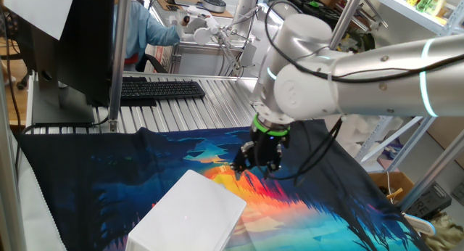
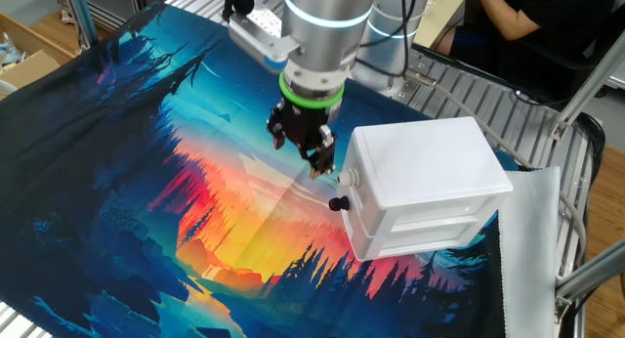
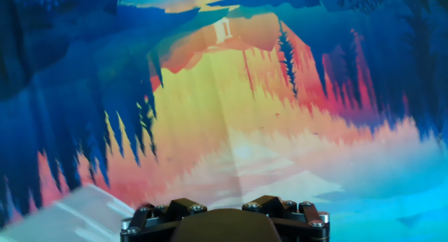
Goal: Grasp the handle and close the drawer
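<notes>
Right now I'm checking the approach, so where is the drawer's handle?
In the other fixed view the small black handle sticks out of the white cabinet's front, left of it over the printed cloth, just below the gripper.

i see the drawer [image 2: 408, 207], a shallow white plastic tray, sitting nearly flush in its white box at the cloth's edge, with a small black knob handle [image 2: 337, 203] on its front.
</notes>
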Controlling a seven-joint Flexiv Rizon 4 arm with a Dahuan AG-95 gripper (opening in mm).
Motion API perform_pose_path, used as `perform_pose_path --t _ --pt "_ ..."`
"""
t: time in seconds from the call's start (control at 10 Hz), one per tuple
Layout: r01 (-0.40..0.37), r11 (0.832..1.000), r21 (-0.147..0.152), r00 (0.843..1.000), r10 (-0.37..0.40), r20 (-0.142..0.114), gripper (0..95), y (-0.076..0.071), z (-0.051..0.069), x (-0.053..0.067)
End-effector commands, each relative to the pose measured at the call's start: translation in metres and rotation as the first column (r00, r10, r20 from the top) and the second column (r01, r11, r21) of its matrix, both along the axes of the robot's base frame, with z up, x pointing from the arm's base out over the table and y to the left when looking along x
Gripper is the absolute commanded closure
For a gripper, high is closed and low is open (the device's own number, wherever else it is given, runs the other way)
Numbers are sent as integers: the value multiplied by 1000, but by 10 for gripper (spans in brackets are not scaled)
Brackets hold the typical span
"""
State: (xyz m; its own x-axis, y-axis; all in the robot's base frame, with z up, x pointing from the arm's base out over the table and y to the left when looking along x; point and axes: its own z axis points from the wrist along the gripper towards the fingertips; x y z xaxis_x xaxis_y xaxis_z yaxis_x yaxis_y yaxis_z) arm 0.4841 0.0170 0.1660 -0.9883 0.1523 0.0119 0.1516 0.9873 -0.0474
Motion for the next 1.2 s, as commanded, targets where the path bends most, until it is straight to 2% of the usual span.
perform_pose_path --t 0.1,0.4,0.5,0.6,0.7,0.8,0.9,1.0,1.1,1.2 --pt "-21 1000 1 1000 21 -11 190 -8 5 2" --pt "-24 1000 4 1000 24 -9 190 -9 5 -3" --pt "-12 1000 4 1000 12 -7 190 -10 5 -5" --pt "36 999 8 999 -36 -4 190 -10 5 -5" --pt "114 993 22 993 -114 2 190 -10 5 -5" --pt "159 987 37 987 -159 0 190 -10 5 -5" --pt "220 974 53 975 -220 -4 190 -10 5 -4" --pt "331 941 75 944 -331 -12 190 -10 5 -4" --pt "364 928 79 931 -364 -15 190 -9 4 -4" --pt "329 941 76 944 -329 -13 190 -9 4 -4"
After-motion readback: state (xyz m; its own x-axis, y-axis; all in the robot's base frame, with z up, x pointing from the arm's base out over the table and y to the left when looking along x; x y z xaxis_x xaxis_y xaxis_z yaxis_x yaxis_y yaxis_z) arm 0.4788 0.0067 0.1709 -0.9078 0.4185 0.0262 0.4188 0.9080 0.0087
